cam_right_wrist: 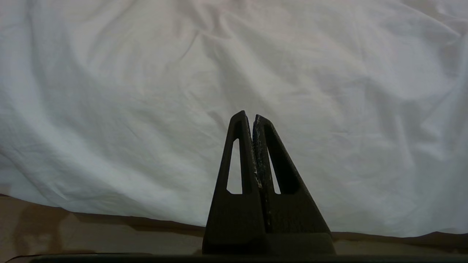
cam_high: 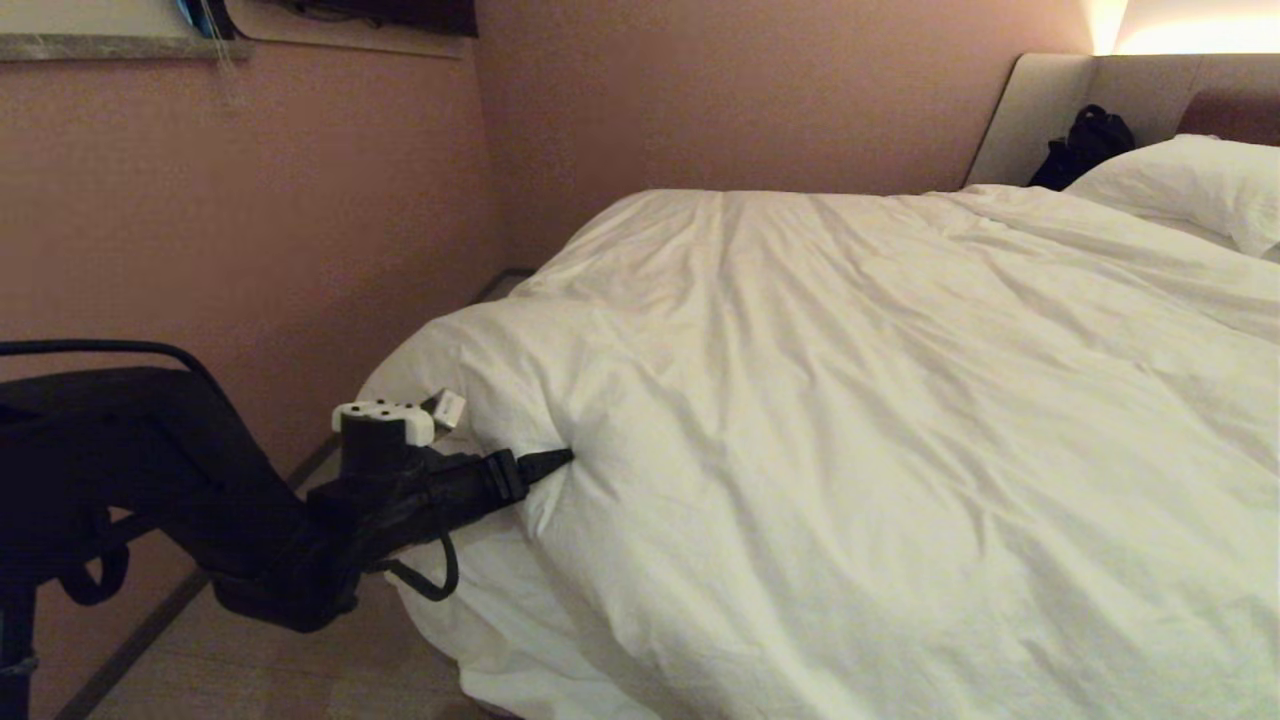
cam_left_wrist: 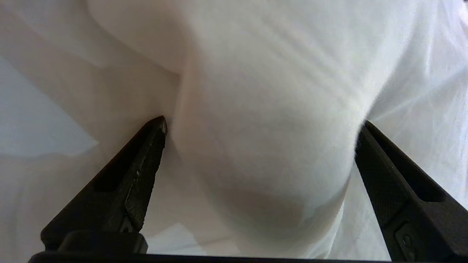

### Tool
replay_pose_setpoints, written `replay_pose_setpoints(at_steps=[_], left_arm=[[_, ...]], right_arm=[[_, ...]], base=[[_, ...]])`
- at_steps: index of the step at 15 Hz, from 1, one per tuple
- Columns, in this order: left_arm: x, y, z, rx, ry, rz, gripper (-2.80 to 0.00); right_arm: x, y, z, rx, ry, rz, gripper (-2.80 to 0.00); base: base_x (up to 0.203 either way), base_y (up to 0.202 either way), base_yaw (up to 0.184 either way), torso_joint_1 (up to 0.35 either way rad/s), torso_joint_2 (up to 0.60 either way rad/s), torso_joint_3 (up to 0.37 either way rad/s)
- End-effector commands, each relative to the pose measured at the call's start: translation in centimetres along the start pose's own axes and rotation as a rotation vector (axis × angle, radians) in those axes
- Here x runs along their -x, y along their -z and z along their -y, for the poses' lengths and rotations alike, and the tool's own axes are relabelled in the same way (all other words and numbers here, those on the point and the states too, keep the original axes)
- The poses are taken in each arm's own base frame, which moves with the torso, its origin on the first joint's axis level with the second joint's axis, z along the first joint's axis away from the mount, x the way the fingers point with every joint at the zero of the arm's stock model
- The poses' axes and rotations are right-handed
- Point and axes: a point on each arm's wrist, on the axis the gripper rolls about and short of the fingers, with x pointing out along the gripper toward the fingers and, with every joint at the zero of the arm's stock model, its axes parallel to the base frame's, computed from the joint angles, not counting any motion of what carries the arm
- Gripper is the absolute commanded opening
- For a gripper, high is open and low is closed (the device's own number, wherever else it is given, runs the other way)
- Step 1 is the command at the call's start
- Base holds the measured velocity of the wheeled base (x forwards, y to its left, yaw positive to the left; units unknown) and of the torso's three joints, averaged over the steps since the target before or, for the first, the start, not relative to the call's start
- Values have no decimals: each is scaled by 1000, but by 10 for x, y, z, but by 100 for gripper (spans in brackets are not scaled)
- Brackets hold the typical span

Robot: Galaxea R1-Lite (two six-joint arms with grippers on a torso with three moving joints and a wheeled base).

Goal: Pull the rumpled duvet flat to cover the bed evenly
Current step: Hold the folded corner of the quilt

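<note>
Duvet: the duvet (cam_high: 850,400) lies wrinkled over the bed (cam_high: 1040,110), its near-left corner bunched and hanging off the edge.
Left gripper: the left gripper (cam_left_wrist: 261,124) is right at that bunched corner, fingers (cam_left_wrist: 146,160) spread wide around a puffy fold.
Right gripper: the right gripper (cam_right_wrist: 252,117) sits off the duvet's edge, fingers pressed together, empty.
Pillow: the pillow (cam_high: 1190,185) rests beyond the duvet, by the headboard.

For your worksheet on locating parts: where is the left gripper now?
In the head view, the left gripper is at lower left, pressed into the duvet's near corner, jaws open.
</note>
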Motion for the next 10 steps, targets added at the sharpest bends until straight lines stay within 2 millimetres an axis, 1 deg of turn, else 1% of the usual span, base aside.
replay_pose_setpoints(at_steps=[1,4,8,10], left_arm=[[2,0,4,-12,21,17,-280],[5,-3,11,-22,39,28,-280],[4,-5,31,-48,91,32,-280],[4,-6,50,-73,141,39,-280]], right_arm=[[0,0,0,0,1,1,-280],[0,0,0,0,-1,1,-280],[0,0,0,0,1,1,-280],[0,0,0,0,-1,1,-280]], base=[[0,0,0,0,0,0],[0,0,0,0,0,0],[0,0,0,0,0,0],[0,0,0,0,0,0]])
